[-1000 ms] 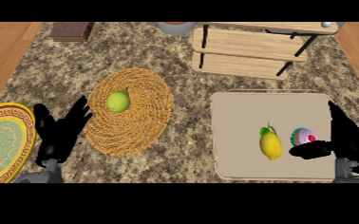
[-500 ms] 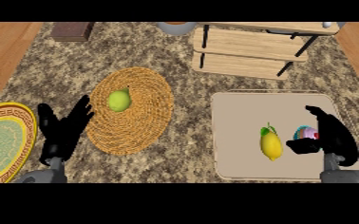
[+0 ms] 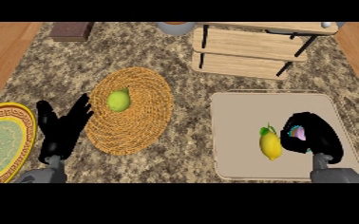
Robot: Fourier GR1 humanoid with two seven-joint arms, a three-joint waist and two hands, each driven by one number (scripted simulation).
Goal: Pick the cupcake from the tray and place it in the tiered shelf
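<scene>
Here, speckled stone counter (image 3: 189, 90), right hand (image 3: 319, 140) fingers curled round cupcake (image 3: 297, 133) on tray (image 3: 238, 123), left hand (image 3: 61, 133) fingers straight

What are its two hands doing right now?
Left hand: open, resting beside the woven mat, holding nothing.
Right hand: curled around the cupcake on the tray.

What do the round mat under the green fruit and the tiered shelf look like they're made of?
The round mat looks like woven straw or wicker: tan, with coiled, ribbed rings. The tiered shelf seems to have pale matte wood boards showing faint grain, held by thin black posts, probably metal.
</scene>
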